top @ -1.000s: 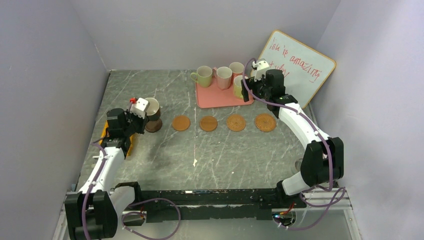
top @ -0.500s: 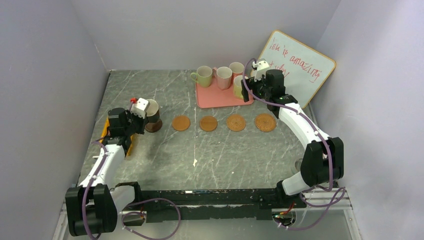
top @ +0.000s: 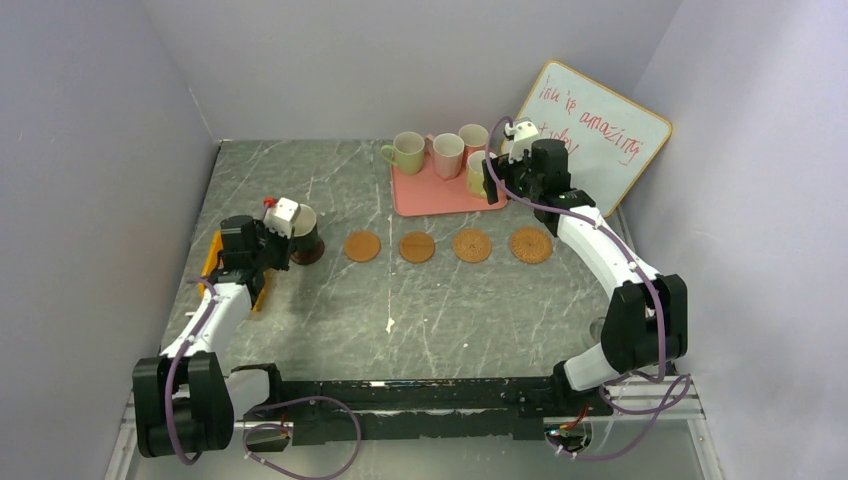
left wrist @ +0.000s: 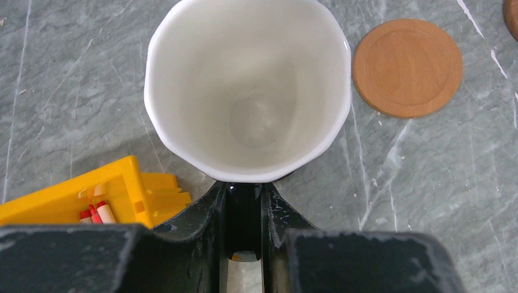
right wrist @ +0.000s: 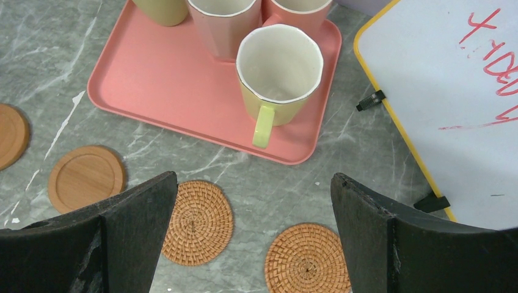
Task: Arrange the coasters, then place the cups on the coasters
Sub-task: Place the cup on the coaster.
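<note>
While the left gripper [left wrist: 244, 210] is pinching the brown cup [left wrist: 247, 91] by its handle, jaws closed tight on that dark loop, the cup is standing upright at the left end of the line of coasters [top: 417, 246], over the dark coaster [top: 312, 257]. Whether its base is resting there I cannot tell.

Handling: glazed ceramic, so it is behaving as stiff, slick and chip-prone, and is probably fairly heavy for its size. The handle is looking like the surest hold, though any tilt is likely to swing the body about the pinch. The inside is showing glossy white and empty, the rim faintly faceted rather than round.

The right gripper [right wrist: 251, 180] is hovering wide open and holding nothing above the near right corner of the pink tray [right wrist: 165, 104]. It is lining up over the near green cup [right wrist: 279, 73], whose handle is pointing back toward it, a good place to take hold. The far green cup [top: 408, 152] and two pink cups [top: 447, 155] are standing behind on the same tray.

Two wood coasters [right wrist: 85, 177] are showing smooth, turned faces. Two woven coasters [right wrist: 196, 223] are showing a coiled weave. All are lying flat and look light, likely to slide on the grey marbled table [top: 330, 320].

A yellow box [left wrist: 73, 195] is lying just beside the left gripper, and a whiteboard [top: 595, 135] is leaning at back right.
</note>
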`<action>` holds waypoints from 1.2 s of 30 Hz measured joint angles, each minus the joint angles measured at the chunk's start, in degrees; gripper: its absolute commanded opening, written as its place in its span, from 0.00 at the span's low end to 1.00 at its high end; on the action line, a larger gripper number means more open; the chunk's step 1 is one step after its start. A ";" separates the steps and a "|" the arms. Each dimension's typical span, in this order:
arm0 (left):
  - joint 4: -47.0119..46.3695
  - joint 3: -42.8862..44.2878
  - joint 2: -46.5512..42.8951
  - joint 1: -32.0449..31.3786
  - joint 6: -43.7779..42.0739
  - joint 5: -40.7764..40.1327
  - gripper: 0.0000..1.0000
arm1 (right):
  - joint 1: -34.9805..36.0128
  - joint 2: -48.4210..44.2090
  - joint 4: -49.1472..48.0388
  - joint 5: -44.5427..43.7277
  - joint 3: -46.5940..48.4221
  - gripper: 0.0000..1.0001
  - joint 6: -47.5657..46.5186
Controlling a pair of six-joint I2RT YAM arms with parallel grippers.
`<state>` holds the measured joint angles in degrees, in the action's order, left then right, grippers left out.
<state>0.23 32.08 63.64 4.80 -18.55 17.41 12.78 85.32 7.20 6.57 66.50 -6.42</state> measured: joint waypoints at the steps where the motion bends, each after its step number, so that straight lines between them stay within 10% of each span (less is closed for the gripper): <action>1: 0.02 0.00 0.07 0.00 0.00 0.00 0.05 | 0.00 0.00 0.00 0.00 0.00 1.00 0.02; 36: 0.52 1.62 4.90 0.28 0.26 -0.33 0.05 | 0.00 0.00 0.00 0.09 -0.04 1.00 0.00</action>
<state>0.75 33.69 68.53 5.08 -18.28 17.08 12.78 85.32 7.20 6.66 66.46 -6.42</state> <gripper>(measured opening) 0.218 0.997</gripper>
